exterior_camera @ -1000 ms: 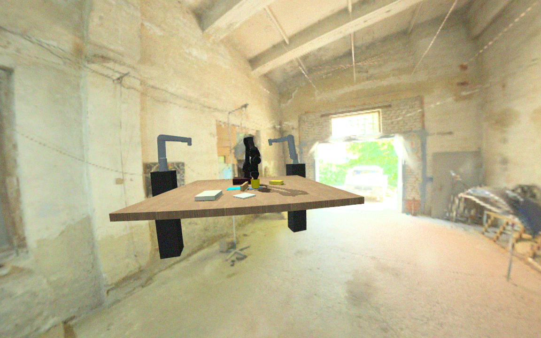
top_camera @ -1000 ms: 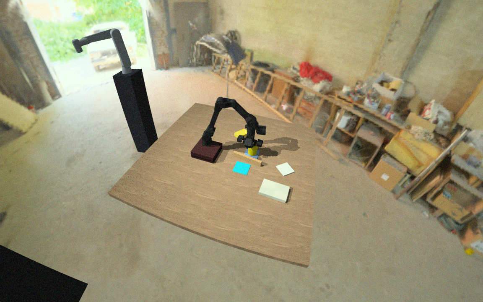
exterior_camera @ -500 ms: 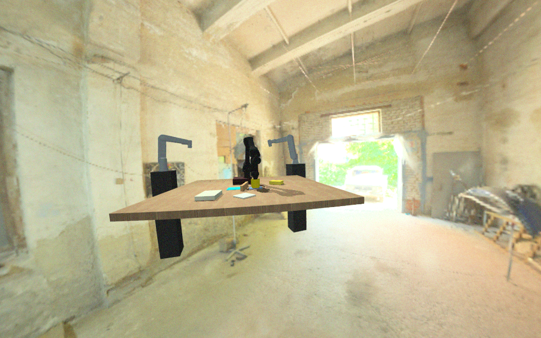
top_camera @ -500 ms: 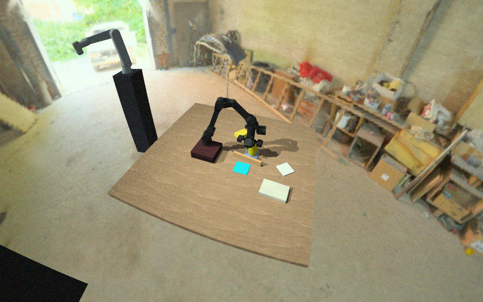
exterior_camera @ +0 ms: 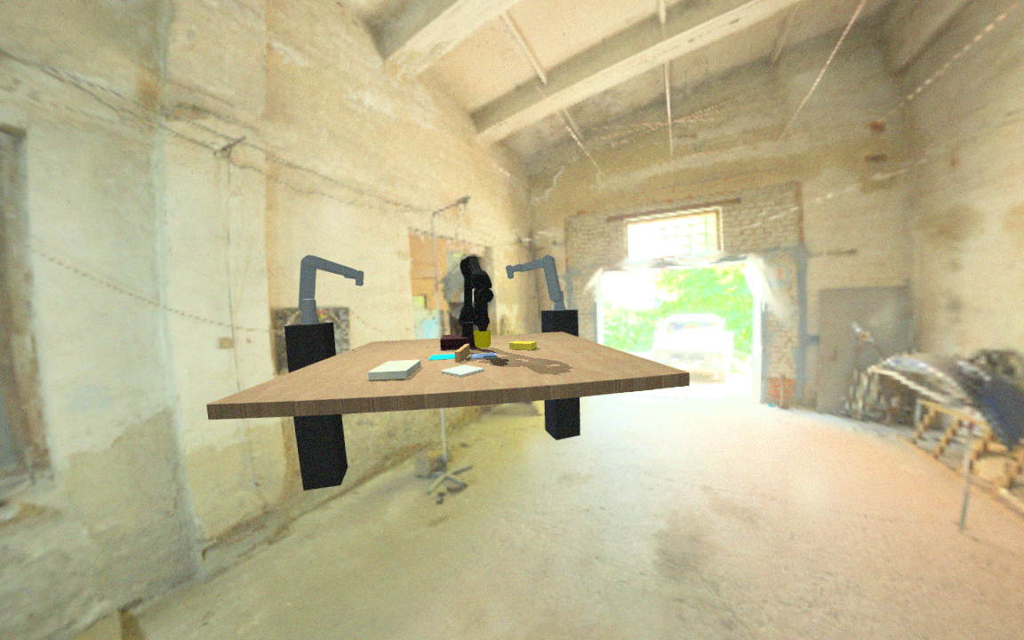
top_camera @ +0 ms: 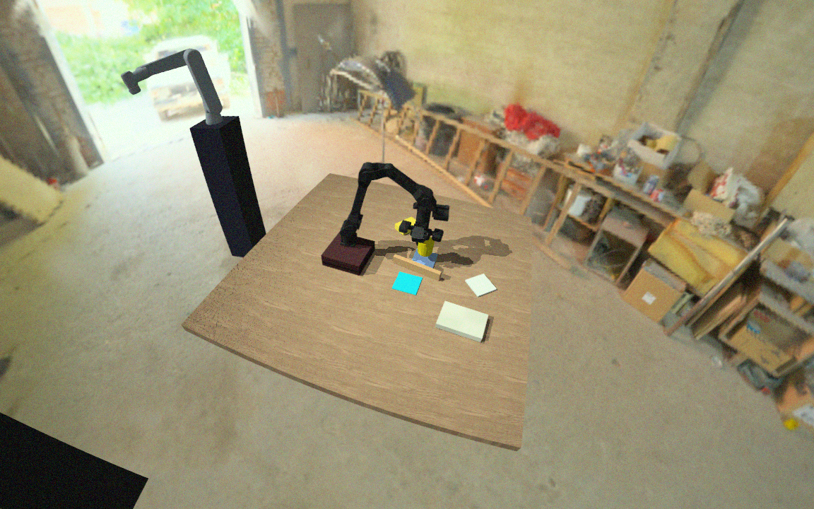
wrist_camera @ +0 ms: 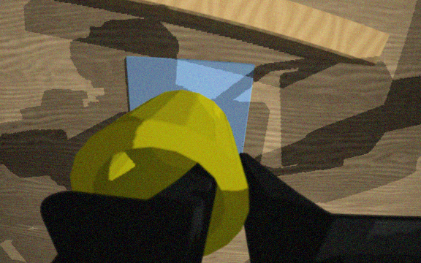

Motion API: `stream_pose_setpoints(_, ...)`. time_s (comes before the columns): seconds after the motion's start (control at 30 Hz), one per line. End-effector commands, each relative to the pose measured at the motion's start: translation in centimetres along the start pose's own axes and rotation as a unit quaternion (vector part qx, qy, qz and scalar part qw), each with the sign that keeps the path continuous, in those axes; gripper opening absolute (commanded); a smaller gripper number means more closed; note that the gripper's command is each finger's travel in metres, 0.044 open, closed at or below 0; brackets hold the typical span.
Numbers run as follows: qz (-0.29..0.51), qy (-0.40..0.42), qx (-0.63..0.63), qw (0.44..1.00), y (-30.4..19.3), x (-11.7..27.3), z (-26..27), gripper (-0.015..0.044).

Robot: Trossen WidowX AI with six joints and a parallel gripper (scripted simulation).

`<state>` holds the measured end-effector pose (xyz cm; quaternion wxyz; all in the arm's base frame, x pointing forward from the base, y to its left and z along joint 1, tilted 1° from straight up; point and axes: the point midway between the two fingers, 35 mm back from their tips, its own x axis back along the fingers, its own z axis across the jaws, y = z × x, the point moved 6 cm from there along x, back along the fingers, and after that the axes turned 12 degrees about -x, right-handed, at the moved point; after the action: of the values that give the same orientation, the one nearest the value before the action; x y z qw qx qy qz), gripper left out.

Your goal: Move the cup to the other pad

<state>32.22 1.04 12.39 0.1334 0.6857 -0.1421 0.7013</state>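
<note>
Wrist view fills its lower half with the gripper [wrist_camera: 229,179], whose two black fingers pinch the wall of the yellow cup [wrist_camera: 181,139]: one finger sits inside the mouth at lower centre, the other outside the wall at lower right, so the rim runs between the jaws, which stand narrow and clamped on that wall. The cup's body stretches up and left from the jaws toward the middle of the frame, its far end over the light blue pad [wrist_camera: 196,78] in the upper centre. Whether its base touches that pad cannot be told. A pale wooden bar [wrist_camera: 287,25] crosses the top right corner, just beyond the pad.

Top view shows the arm [top_camera: 391,183] arched over the centre of the table [top_camera: 309,329], the cup [top_camera: 424,247] hanging under the gripper [top_camera: 424,237] above the blue pad [top_camera: 425,259]. A cyan pad [top_camera: 407,283] lies just below and left of the bar [top_camera: 418,266]. No marbles can be made out.
</note>
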Motion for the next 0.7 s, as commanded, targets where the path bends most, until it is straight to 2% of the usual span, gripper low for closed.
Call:
stream_pose_setpoints(0.0, 0.006, 0.008, 0.0, 1.0, 0.09, 2.64, -0.11, 0.0)
stream_pose_setpoints(0.67, 0.002, 0.004, -0.001, 1.0, 0.44, 2.55, -0.41, 0.0)
